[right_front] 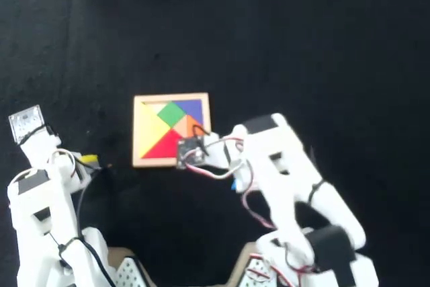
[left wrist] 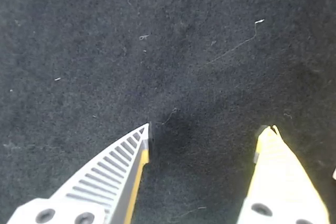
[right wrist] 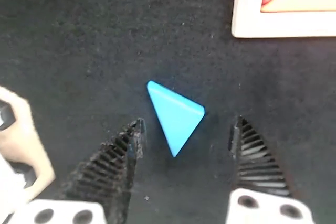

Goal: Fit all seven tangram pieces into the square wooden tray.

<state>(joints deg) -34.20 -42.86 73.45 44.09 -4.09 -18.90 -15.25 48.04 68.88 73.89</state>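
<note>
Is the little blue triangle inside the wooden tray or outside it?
Outside. The blue triangle lies flat on the black cloth, apart from the wooden tray, in the gap of the open right pincer.

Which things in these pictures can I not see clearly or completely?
- High view: the right arm covers the tray's corner nearest it, so the pieces there cannot be counted.
- Right wrist view: the edge cuts the tray off; one corner shows, beyond the triangle between the open right fingers.
- Right wrist view: a pale object at the edge is cut off; what it is cannot be told.
</note>
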